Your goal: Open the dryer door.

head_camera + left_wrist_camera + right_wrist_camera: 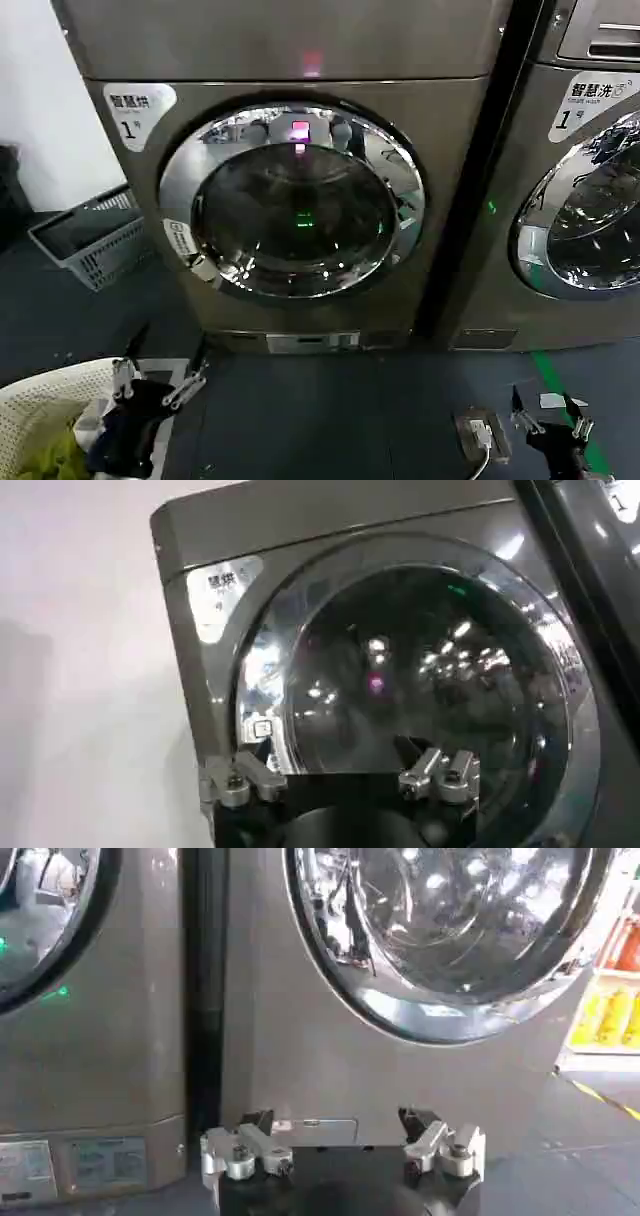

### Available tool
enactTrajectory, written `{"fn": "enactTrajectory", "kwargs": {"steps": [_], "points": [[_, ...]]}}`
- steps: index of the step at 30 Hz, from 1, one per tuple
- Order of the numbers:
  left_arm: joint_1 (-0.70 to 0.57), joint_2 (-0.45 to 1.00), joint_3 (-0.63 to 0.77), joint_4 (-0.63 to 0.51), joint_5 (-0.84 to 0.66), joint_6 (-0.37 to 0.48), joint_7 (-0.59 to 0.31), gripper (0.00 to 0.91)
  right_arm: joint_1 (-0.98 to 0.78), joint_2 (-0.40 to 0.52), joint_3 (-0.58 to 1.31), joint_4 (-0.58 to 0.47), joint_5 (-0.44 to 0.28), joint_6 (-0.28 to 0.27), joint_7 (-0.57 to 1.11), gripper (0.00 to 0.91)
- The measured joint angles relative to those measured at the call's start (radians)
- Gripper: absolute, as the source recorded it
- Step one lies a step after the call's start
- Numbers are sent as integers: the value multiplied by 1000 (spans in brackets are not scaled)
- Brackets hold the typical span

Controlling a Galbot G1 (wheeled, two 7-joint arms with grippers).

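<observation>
Door (295,205) is closed; left end effector (160,378) and right end effector (545,418) hang low, open, empty.

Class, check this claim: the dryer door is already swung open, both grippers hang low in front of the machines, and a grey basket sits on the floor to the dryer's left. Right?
One error: the dryer door is shut, flush in its chrome ring, as the head view shows. The left gripper and right gripper do hang low, and the grey basket is there.

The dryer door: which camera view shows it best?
The head view: the whole round dryer door shows, shut. The left wrist view shows most of it, closer, past the left gripper. The right wrist view catches just its edge.
</observation>
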Motion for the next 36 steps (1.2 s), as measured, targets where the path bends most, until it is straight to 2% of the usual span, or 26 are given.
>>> {"fn": "enactTrajectory", "kwargs": {"steps": [7, 18, 25, 36], "points": [[4, 0, 2, -5, 4, 0, 3, 907, 0, -36, -13, 45, 39, 51, -97, 907], [9, 2, 4, -21, 6, -1, 19, 907, 47, -147, -83, 104, 71, 78, -229, 907], [18, 0, 4, -27, 8, -3, 21, 907, 94, -228, -158, 140, 130, 49, -285, 907], [25, 2, 2, -30, 17, -11, 22, 907, 214, -393, -270, 124, 153, 24, -329, 907]]}}
